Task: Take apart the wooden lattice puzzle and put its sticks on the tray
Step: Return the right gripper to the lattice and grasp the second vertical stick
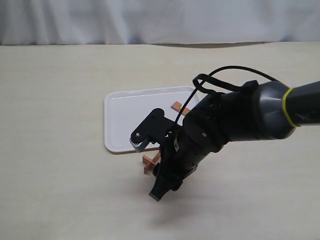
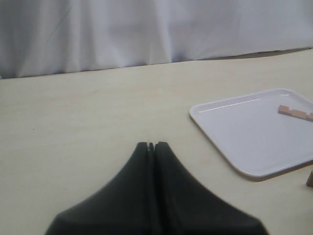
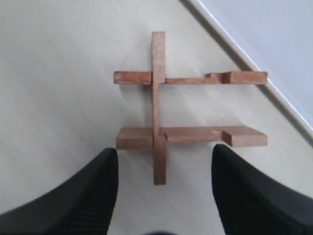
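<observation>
Right gripper nearest, hanging with its fingers spread wide and gripping nothing, straddling the closest end of the crossing stick. Looking straight down on the wooden lattice puzzle, only three pieces: that crossing stick slotting through two parallel sticks, with open notches showing toward their other ends. Lying on the bare worktop, just beside the rim of the tray but not on it. Already resting on the tray, one loose stick. Left gripper waiting well off to the side, fingers pressed together, carrying nothing.

Judging the step in hand as pulling out the crossing stick. Doing it well probably meaning:
- Lowering until the pads are flanking only that stick's free end, staying clear of the nearer parallel stick, which is sitting close under one fingertip.
- Closing squarely on what seem to be its two broad faces, not on an edge.
- Drawing it out along the line of the notches rather than twisting.

Otherwise risking dragging the whole light lattice along, or jamming it. Possibly helping: bringing the left gripper across and pinning the parallel sticks down while pulling.
</observation>
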